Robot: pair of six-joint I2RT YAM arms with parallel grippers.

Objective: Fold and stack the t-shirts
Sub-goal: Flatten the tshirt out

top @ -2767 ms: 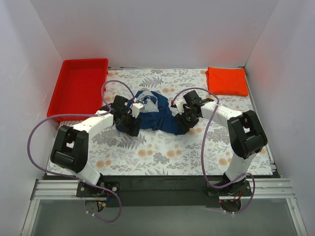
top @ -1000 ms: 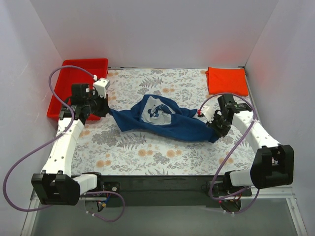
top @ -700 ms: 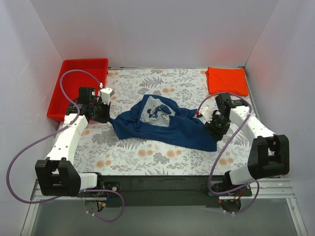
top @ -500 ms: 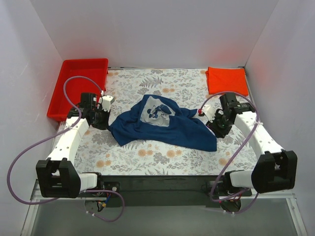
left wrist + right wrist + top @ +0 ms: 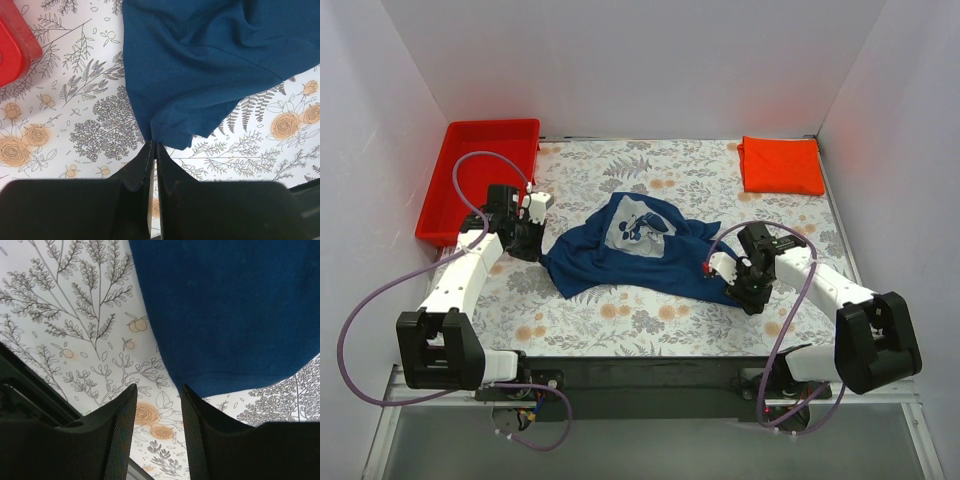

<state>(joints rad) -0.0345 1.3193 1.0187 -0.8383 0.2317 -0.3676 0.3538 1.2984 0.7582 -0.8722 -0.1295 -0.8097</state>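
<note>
Two shirts on the desk [image 5: 620,322]. Orange shirt [image 5: 780,165]: folded square, flat, far right corner, well apart from both arms. Navy shirt [image 5: 640,258]: mid-desk, unfolded, loosely bunched, with rumpled ridges running left to right. Its white cartoon print [image 5: 642,224] faces up on the far part. Red tray [image 5: 480,180] at far left, not involved.

Left fingers [image 5: 536,250]: closed on the navy shirt's left corner. The wrist view shows the hem tapering into the shut tips, with the cloth low over the desk. Right fingers [image 5: 747,296]: spread apart with nothing between them, at the shirt's near right corner. The wrist view shows the hem edge lying flat on the desk just beyond the tips.

Judgement: this looks like the spreading step, with no fold begun on the navy shirt and stacking a long way off.

Handling, judged from the drape: thin knit, light and limp, no stiffness. It should sag wherever unsupported, and a pull from one corner alone would likely rope it up. Not fragile, and it looks unlikely to slip from a firm pinch. Best purchase is probably the hem or seam at a corner, one on each side. The right side needs a hold on the near right corner before any flattening pull. Risk: pinching two layers at once.
</note>
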